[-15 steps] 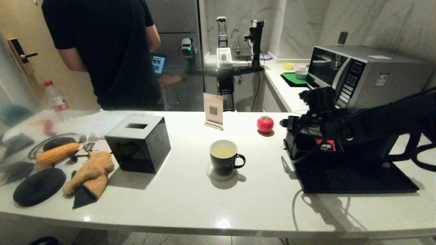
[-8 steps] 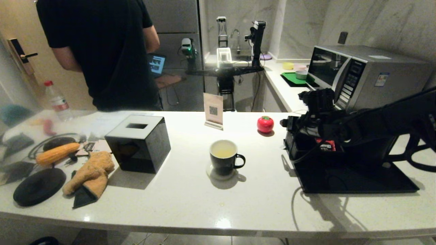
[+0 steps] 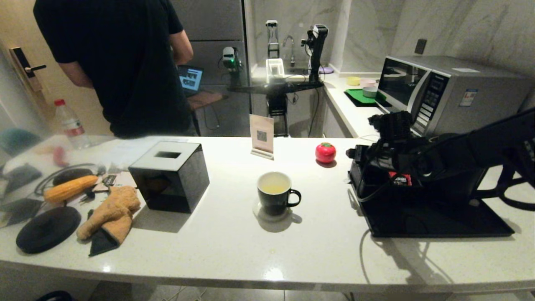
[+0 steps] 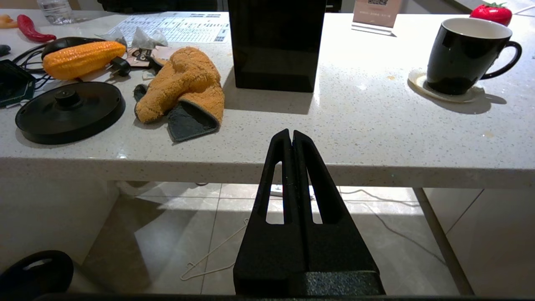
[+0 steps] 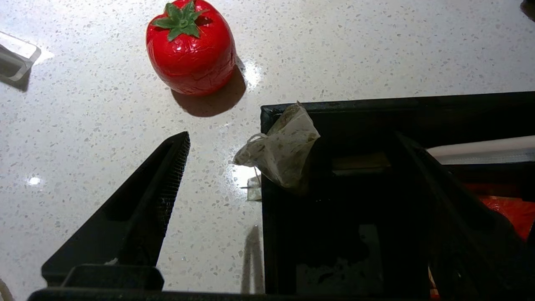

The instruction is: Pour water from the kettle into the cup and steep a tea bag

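The black mug (image 3: 274, 193) stands mid-counter on a small coaster, with pale yellowish water (image 3: 273, 186) in its white inside; it also shows in the left wrist view (image 4: 459, 54). The pale tea bag (image 5: 284, 150) is draped over the corner of a black box on the tray. My right gripper (image 3: 353, 155) hovers open just behind it (image 5: 292, 140), one finger (image 5: 142, 209) over the counter and the other over the box, nothing clasped. The kettle is mostly hidden behind my right arm; its loop handle (image 3: 512, 198) shows far right. My left gripper (image 4: 291, 134) is shut, parked in front of the counter's front edge.
A red tomato (image 3: 325, 152) sits just left of the black tray (image 3: 434, 221). A red sachet (image 3: 399, 179) lies in the box. The black tissue box (image 3: 169, 175), orange glove (image 3: 113, 213), corn (image 3: 69, 188) and kettle base (image 3: 48, 229) lie left. A microwave (image 3: 451, 92) stands behind.
My right gripper has edged slightly to the right over the box corner. The person behind the counter has shifted left. The mug has not moved.
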Motion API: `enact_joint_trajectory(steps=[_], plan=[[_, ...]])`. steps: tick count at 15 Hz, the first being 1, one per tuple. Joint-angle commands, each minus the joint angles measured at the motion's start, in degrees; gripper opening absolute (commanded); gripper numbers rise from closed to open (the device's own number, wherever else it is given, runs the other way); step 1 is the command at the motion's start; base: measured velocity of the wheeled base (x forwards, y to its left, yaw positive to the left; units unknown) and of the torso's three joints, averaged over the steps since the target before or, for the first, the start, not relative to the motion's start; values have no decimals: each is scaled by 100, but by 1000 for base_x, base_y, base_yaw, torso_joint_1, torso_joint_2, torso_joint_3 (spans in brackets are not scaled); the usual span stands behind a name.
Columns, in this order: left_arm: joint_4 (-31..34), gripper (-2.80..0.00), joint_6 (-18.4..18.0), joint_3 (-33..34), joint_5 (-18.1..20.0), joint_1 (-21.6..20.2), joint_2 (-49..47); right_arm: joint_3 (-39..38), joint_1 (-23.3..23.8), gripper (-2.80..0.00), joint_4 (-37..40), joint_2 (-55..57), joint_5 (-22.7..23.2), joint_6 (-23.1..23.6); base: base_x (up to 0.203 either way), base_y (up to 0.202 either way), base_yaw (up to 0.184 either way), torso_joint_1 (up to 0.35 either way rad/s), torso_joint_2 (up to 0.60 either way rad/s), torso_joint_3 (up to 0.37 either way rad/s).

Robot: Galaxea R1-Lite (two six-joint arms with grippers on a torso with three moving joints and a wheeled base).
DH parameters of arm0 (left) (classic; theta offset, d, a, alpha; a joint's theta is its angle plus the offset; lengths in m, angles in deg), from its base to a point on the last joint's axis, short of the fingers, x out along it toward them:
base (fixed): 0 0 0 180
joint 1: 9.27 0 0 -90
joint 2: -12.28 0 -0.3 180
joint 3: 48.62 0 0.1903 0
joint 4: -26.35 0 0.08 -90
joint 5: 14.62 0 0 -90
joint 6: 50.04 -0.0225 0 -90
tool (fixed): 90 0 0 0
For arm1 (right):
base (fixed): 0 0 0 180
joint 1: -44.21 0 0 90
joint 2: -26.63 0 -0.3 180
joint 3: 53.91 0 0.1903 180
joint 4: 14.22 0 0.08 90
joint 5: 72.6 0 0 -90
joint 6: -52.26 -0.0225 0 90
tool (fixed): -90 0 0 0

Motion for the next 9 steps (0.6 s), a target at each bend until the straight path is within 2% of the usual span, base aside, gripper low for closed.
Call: enact_joint_trajectory(steps=[1,9], plan=[[2,-280,3,2,0,1,0,7,-4,0,-19,39,-9,-10,0,0,0,0,0,0],[2,-280,3,-4,0,1,0,-2,-15,0,-28,74,-9,-10,0,0,0,0,0,0]])
